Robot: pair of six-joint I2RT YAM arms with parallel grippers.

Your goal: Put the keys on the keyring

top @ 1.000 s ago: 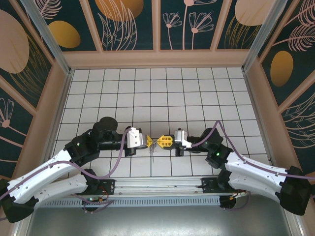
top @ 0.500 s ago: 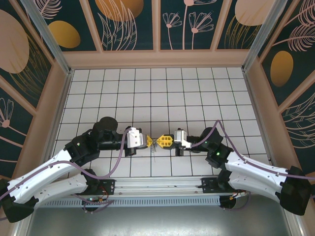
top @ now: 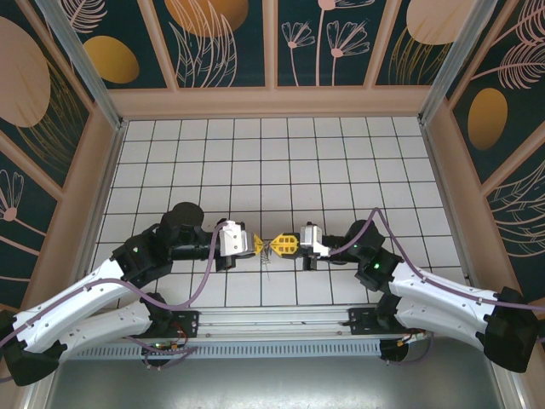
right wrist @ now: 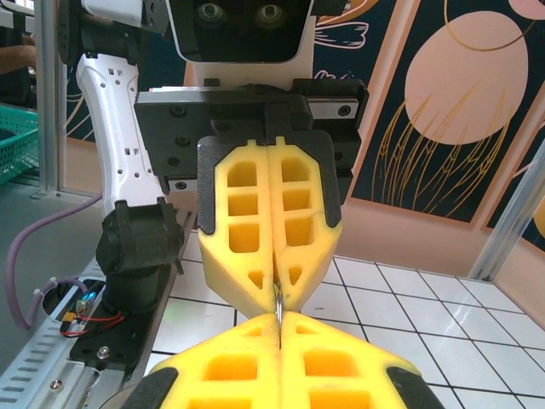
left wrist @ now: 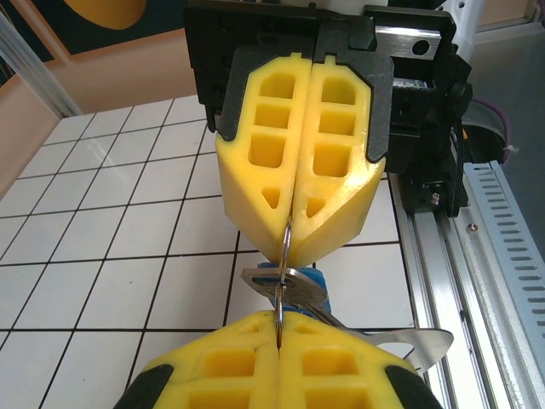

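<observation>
Over the tiled table (top: 341, 153), near its front edge, the left gripper (top: 258, 245) and right gripper (top: 281, 246) meet tip to tip — both pressed together, each pinching one end of the ring (left wrist: 286, 249) stretched between them. Against the ring sits the blue-headed key (left wrist: 295, 284) — whether it is threaded on, I cannot tell.

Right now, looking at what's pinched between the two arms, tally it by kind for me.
grippers: 2, the left gripper and the right gripper, both shut on the ring
keyring: 1
key, blue head: 1
other silver metal pieces: at least 1
total: at least 5
</observation>
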